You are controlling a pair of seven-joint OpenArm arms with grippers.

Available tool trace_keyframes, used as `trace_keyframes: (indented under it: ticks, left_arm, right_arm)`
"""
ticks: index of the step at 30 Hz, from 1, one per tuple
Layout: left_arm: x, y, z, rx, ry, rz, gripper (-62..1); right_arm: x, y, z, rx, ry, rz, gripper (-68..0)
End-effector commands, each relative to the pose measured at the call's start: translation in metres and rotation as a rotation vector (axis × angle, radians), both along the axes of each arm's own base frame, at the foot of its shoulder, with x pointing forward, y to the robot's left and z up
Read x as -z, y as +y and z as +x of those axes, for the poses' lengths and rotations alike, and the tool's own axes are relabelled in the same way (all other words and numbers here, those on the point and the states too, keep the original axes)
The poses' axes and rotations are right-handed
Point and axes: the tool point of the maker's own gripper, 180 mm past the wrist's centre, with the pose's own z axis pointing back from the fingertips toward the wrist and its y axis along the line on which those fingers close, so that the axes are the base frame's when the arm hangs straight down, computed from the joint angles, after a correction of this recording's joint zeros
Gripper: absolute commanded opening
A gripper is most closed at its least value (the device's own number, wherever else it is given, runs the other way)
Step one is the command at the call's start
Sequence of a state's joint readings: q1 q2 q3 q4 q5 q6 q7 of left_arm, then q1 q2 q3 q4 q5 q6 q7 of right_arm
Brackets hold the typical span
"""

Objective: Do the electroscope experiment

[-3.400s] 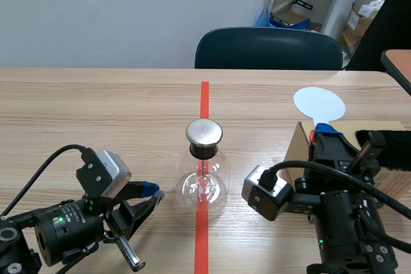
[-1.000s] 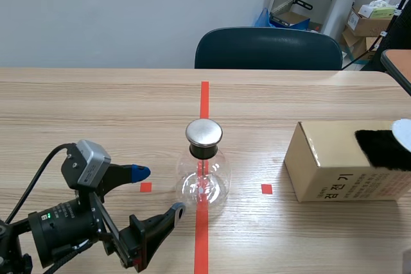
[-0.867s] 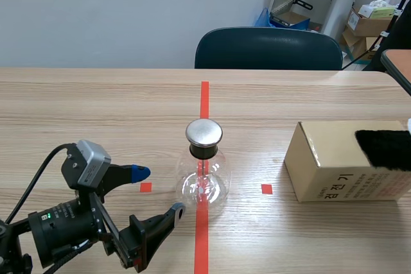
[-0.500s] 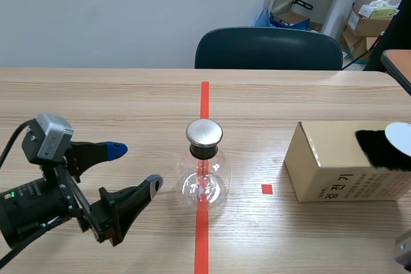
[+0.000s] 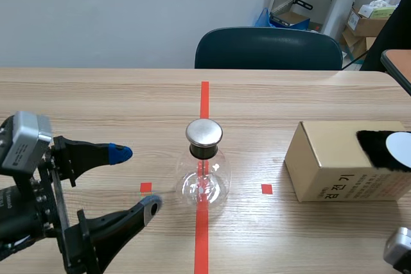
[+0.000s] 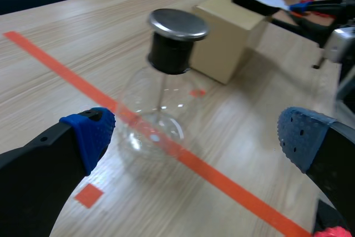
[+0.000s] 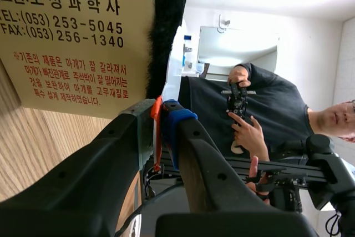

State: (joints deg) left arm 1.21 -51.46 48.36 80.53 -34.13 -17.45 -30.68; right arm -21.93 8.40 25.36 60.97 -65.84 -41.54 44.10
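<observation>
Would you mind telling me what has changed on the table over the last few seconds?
The left hand opened wider and drew back from the glass flask toward the robot's left. The right hand, shut on the handle of the white disc, carried it from over the box at its left end across to the black fur. Flask, box and fur stayed put.

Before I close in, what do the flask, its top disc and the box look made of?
Flask: likely clear glass, see-through wall with glints. Top disc: brushed metal, dull grey sheen; the black collar under it could be rubber or plastic. Box: matte brown cardboard, with printed lettering.
</observation>
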Motion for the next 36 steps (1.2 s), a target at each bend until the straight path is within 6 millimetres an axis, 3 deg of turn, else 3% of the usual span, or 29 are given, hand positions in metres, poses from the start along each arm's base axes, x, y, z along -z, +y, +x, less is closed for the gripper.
trace_keyframes:
  ticks: [1, 6, 10, 12, 16, 18, 23, 25, 28, 30, 31, 34, 36]
  left_arm:
    - [-0.012, -0.008, -0.008, 0.031, -0.006, -0.041, 1.4]
    - [-0.028, -0.015, -0.024, 0.091, -0.001, -0.050, 1.4]
    - [-0.040, -0.017, -0.032, 0.115, 0.003, -0.067, 1.4]
    - [-0.043, -0.017, -0.036, 0.122, 0.014, -0.070, 1.4]
    - [-0.048, -0.018, -0.048, 0.135, 0.031, -0.066, 1.4]
    - [-0.051, -0.019, -0.055, 0.149, 0.042, -0.069, 1.4]
    - [-0.061, -0.025, -0.073, 0.178, 0.069, -0.100, 1.4]
    - [-0.065, -0.027, -0.077, 0.184, 0.074, -0.109, 1.4]
    - [-0.068, -0.030, -0.081, 0.179, 0.079, -0.115, 1.4]
    - [-0.068, -0.031, -0.081, 0.166, 0.079, -0.110, 1.4]
    - [-0.068, -0.031, -0.080, 0.152, 0.071, -0.105, 1.4]
    - [-0.066, -0.029, -0.075, 0.118, 0.060, -0.091, 1.4]
    - [-0.065, -0.029, -0.073, 0.103, 0.055, -0.089, 1.4]
  right_arm:
    - [-0.003, 0.002, 0.002, -0.040, 0.001, -0.020, -66.5]
    - [0.007, 0.019, -0.004, -0.123, 0.054, 0.016, -66.5]
    - [0.007, -0.013, -0.005, 0.061, 0.048, 0.005, -66.5]
    - [0.007, -0.017, -0.007, 0.081, 0.051, -0.001, -66.5]
    - [0.010, 0.019, -0.011, -0.120, 0.068, 0.018, -66.5]
    - [0.010, 0.025, -0.012, -0.146, 0.070, 0.026, -66.5]
    - [0.013, -0.016, -0.014, 0.100, 0.066, 0.013, -66.5]
    - [0.014, -0.006, -0.016, 0.042, 0.078, 0.016, -66.5]
    - [0.015, 0.026, -0.021, -0.135, 0.086, 0.029, -66.5]
    - [0.015, 0.033, -0.023, -0.173, 0.089, 0.034, -66.5]
    - [0.015, 0.028, -0.022, -0.144, 0.086, 0.034, -66.5]
    - [0.014, -0.010, -0.017, 0.081, 0.067, 0.019, -66.5]
    - [0.015, -0.015, -0.017, 0.109, 0.070, 0.012, -66.5]
